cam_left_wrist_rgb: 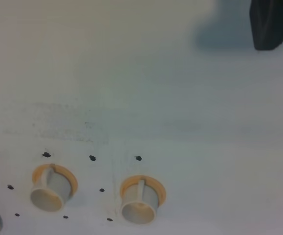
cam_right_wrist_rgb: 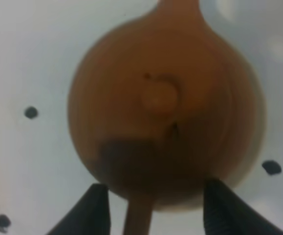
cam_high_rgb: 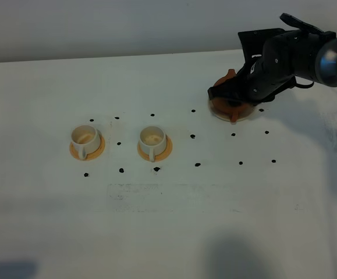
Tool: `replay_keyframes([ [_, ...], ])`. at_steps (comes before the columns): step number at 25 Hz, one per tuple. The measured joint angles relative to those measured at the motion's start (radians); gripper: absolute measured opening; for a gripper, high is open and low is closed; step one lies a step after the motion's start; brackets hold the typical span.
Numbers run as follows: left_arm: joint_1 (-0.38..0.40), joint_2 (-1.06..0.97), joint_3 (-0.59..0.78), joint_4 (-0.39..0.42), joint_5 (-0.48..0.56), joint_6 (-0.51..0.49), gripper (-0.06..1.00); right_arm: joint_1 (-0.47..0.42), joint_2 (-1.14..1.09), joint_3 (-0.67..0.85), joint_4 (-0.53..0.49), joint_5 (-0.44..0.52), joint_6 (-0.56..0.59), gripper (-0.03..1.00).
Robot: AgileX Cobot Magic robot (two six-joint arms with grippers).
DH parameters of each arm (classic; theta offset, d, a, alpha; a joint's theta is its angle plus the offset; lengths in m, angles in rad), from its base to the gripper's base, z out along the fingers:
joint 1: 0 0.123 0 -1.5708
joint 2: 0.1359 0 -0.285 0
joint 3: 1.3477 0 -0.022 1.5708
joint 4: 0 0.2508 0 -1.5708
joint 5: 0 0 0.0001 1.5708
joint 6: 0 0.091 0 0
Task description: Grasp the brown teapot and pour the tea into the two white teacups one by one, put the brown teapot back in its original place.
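Note:
The brown teapot sits on its pale coaster at the back right, lid on, so the tea is hidden. My right gripper hovers right over it. In the right wrist view the teapot fills the frame, and the right gripper is open, its dark fingers on either side of the handle with a gap on each side. The two white teacups stand on orange saucers at mid-left, insides pale tan. They also appear in the left wrist view. The left gripper is out of view.
Black dots mark the white table around the cups and teapot. A dark blurred shape sits at the edge of the left wrist view. A faint rectangular scuff lies in front of the cups.

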Motion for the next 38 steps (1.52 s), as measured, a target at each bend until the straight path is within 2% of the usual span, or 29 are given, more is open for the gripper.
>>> replay_keyframes([
  [28, 0.000, 0.000, 0.000, 0.000, 0.000, -0.001, 0.33, 0.007, 0.013, -0.003, 0.005, 0.026, 0.004, 0.38],
  [32, 0.000, 0.000, 0.000, 0.000, 0.000, -0.001, 0.33, 0.007, 0.013, -0.003, 0.008, 0.025, 0.004, 0.30],
  [36, 0.000, 0.000, 0.000, 0.000, 0.000, -0.001, 0.33, 0.007, 0.013, -0.003, 0.015, 0.025, -0.004, 0.11],
  [38, 0.000, 0.000, 0.000, 0.000, 0.000, -0.001, 0.33, 0.007, 0.013, -0.003, 0.015, 0.025, -0.016, 0.09],
])
